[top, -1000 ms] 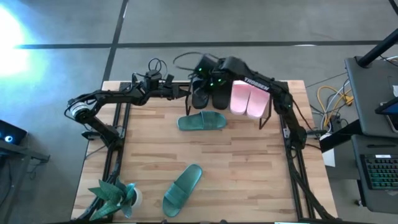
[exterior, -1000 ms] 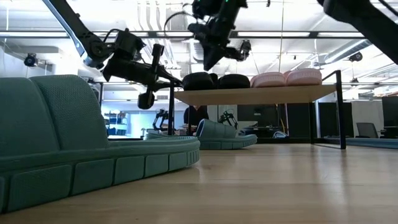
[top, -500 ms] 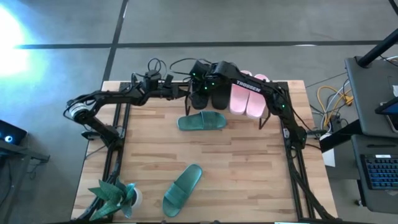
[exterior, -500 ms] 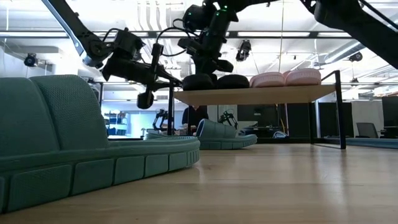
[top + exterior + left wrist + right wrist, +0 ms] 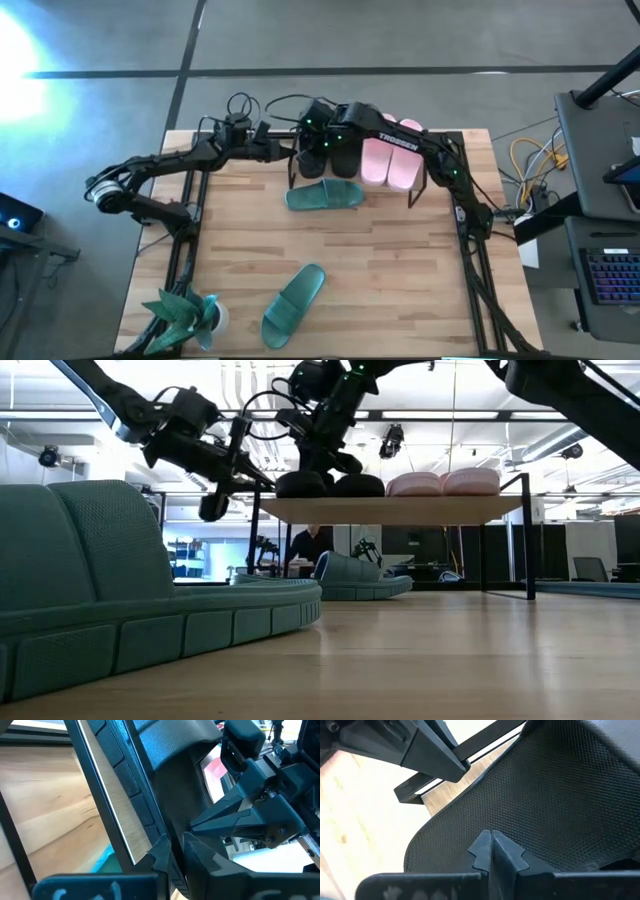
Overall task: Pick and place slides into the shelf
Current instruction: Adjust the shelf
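Note:
The shelf [image 5: 400, 510] stands at the table's far middle. On its plank lie the black pair of slides [image 5: 332, 158] and the light pink pair [image 5: 390, 160]. My left gripper [image 5: 292, 152] reaches level to the shelf's left end and is shut at the left black slide [image 5: 298, 484]. My right gripper [image 5: 318, 135] points down, shut, on that same slide. One teal-green slide [image 5: 325, 195] lies on the table in front of the shelf. The other teal-green slide [image 5: 293, 303] lies near the table's front edge. My left gripper has its fingers closed at the left black slide's sole edge [image 5: 159, 827], just above the plank's left end [image 5: 125, 830]. It comes level from the table's left. Its own fingers hide what lies between them. My right gripper presses its shut fingertips [image 5: 487, 847] on the slide's textured footbed, coming from above. The slide lies on the plank.
A teal-green potted plant [image 5: 185, 312] stands at the table's near left corner. Cables lie beyond the far edge [image 5: 250, 105]. A person shows in the room behind the shelf [image 5: 300, 545]. Bare wood lies between the two teal-green slides.
My right gripper has come down and a little toward the table's left, onto the left black slide. My left gripper has drawn back toward the table's left edge. The shelf, with both pairs on it, has slid that way with it.

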You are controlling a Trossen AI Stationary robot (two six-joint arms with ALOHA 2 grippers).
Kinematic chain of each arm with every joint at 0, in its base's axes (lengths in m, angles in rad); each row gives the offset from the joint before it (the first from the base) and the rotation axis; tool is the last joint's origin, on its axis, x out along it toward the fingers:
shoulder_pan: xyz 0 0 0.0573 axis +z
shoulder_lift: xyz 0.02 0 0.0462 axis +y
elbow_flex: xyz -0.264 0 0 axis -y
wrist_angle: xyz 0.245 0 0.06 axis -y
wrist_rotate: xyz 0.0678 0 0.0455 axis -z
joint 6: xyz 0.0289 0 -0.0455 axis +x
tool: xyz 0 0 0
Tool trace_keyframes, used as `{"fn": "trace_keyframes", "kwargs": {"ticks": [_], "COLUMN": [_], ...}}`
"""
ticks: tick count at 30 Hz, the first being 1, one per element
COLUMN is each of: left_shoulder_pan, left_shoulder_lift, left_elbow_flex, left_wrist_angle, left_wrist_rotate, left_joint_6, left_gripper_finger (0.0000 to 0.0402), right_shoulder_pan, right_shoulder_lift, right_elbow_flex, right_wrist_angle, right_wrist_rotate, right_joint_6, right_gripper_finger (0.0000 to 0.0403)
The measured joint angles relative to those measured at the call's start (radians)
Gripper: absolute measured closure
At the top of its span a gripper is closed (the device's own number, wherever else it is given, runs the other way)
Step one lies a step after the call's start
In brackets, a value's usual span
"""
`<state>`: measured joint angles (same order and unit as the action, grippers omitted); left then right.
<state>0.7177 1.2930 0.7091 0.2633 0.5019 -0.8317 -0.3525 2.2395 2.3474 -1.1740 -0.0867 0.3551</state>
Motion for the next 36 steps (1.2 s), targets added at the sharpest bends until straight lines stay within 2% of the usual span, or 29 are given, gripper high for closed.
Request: {"fn": "trace_keyframes", "kwargs": {"ticks": [5, 10, 21, 27, 32, 36], "left_shoulder_pan": [-0.003, -0.019, -0.022, -0.010, -0.010, -0.010], "left_shoulder_lift": [0.010, 0.020, -0.026, -0.089, -0.118, -0.117], "left_elbow_flex": [-0.001, -0.001, -0.001, -0.004, -0.020, -0.037], "left_wrist_angle": [-0.029, -0.043, -0.116, -0.225, -0.267, -0.255], "left_wrist_rotate": [0.011, 0.025, 0.041, 0.017, 0.013, 0.014], "left_joint_6": [0.018, 0.056, 0.114, 0.208, 0.251, 0.263], "left_gripper_finger": [0.0380, 0.0336, 0.0258, 0.0238, 0.0238, 0.0238], "right_shoulder_pan": [0.009, 0.022, 0.035, 0.037, 0.036, 0.041], "right_shoulder_lift": [0.000, 0.010, 0.000, -0.049, -0.097, -0.112], "right_elbow_flex": [-0.001, -0.003, 0.007, 0.007, 0.008, 0.008], "right_wrist_angle": [-0.021, -0.073, -0.026, -0.036, -0.192, -0.302], "right_wrist_rotate": [-0.006, -0.005, 0.006, 0.087, 0.130, 0.141], "right_joint_6": [0.020, 0.002, 0.003, -0.013, -0.008, -0.004], "right_gripper_finger": [0.0390, 0.0370, 0.0322, 0.0305, 0.0306, 0.0326]}}
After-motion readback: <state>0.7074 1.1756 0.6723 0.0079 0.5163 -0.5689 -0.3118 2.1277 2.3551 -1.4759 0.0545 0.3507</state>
